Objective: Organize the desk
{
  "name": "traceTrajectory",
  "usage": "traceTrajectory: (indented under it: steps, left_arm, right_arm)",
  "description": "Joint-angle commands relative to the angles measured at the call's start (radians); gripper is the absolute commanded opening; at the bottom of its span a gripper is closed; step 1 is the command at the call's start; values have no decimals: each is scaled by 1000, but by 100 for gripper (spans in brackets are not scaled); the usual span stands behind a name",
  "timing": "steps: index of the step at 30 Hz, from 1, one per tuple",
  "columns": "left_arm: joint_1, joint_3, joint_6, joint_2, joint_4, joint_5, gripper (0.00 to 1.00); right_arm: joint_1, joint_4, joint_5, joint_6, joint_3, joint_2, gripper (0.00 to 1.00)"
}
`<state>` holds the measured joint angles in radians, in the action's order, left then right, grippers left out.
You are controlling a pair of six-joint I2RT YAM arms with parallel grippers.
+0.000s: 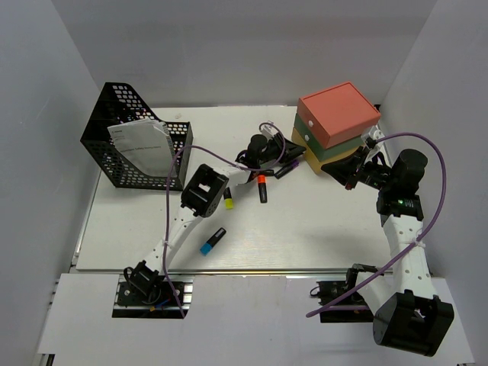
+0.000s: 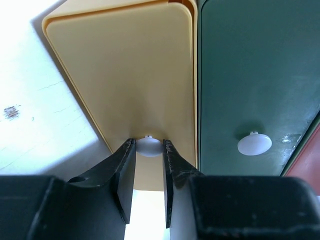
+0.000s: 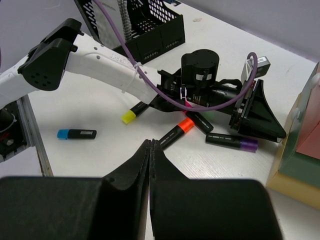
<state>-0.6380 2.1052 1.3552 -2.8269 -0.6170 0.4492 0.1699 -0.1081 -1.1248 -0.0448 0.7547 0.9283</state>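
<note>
Yellow plastic fills the left wrist view: the bottom yellow drawer [image 2: 125, 75] of the stacked drawer box [image 1: 335, 126], which stands at the far right of the white table [image 1: 320, 229]. The left end effector [image 2: 148, 150] is narrowed onto that drawer's white knob [image 2: 149, 146], one finger against each side. It looks like a pinch meant for pulling the drawer out, so that there is somewhere to put things. The green drawer [image 2: 250, 75] next to it is closed, and nothing is on its knob.

The right end effector [image 3: 150, 145] is fully closed on nothing and sits well above the table, just beside the near side of the box. It may be there to steady the box against the pull, but I cannot tell whether it touches.

Loose markers lie mid-table near the left arm: an orange-capped marker [image 3: 177, 132], a yellow-capped marker [image 3: 134, 112], a purple-capped marker [image 3: 231, 142], and, nearer and to the left, a blue-capped marker [image 3: 76, 134]. A mesh basket [image 1: 130, 145] holding paper stands at the far left. Most of the tidying appears still to come.
</note>
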Motion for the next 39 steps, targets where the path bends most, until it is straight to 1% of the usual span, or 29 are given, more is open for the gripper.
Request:
traceTrajectory:
  steps: [1,4,7,8,9,10,12,16,18,19,21,22,24,25,27,28,29,30,31,32,33,34,35,36,37,38,39]
  left_arm:
    - [-12,-48,5,27,-24,-10,23]
    - [-12,-92,13,58,-65,-9,20]
    - [-12,-200,15,118,-125,-12,18]
    - [-3,-264,15,139,-139,-12,18]
    - [6,-368,13,191,-203,-14,17]
    - [6,-369,13,208,-204,-14,17]
    - [15,-456,10,240,-239,-10,17]
    - [15,-554,-5,300,-268,-9,17]
    - [15,-573,-16,322,-268,-7,17]
    - [24,-588,-19,325,-267,-6,18]
    - [24,-596,-24,333,-267,-6,24]
    - [24,-600,-22,334,-267,-7,25]
    - [24,-605,-25,345,-267,-9,29]
    - [35,-613,-28,348,-268,-9,39]
    - [35,-617,-34,368,-254,-9,51]
    - [47,-620,-41,373,-251,-7,57]
    - [47,-628,-51,380,-241,-3,64]
    - [57,-631,-62,397,-234,3,68]
    - [57,-636,-62,402,-231,3,68]
    - [67,-646,-65,409,-228,12,69]
    - [67,-654,-68,431,-225,16,69]
    - [67,-666,-74,441,-224,19,69]
    - [78,-692,-83,455,-214,23,69]
    - [78,-701,-93,471,-198,25,69]
    - [87,-711,-131,503,-147,28,68]
    - [87,-717,-192,535,-110,31,65]
    - [87,-715,-192,535,-68,29,62]
  right_arm:
    - [5,-13,5,14,5,-9,0]
    - [5,-13,6,16,3,-8,0]
    - [6,-13,10,17,2,-8,0]
    - [3,-13,10,17,0,-8,0]
    - [3,-13,8,19,0,-8,0]
    - [5,-13,8,19,0,-8,0]
    - [3,-15,8,19,-2,-9,0]
    - [8,-19,5,20,-6,-8,0]
    - [6,-19,5,22,-6,-11,0]
    - [6,-21,5,20,-8,-9,0]
    - [5,-21,7,23,-8,-9,0]
    - [8,-21,7,25,-9,-9,0]
    - [6,-19,10,26,-8,-11,0]
    - [6,-19,10,28,-8,-11,0]
    - [5,-19,5,29,-8,-8,1]
    - [6,-18,5,33,-8,-9,4]
    - [5,-18,-4,34,-9,-6,14]
    - [6,-15,-9,42,-8,-3,27]
    - [5,-10,-16,40,-6,-3,27]
    - [5,-5,-32,40,-3,3,38]
    - [6,1,-38,40,0,4,41]
    - [6,22,-39,89,3,7,44]
    - [6,36,-46,103,9,13,47]
    - [6,50,-49,120,15,17,48]
    - [5,70,-50,140,18,23,49]
    - [3,80,-50,146,20,23,50]
    - [2,81,-50,158,21,23,50]
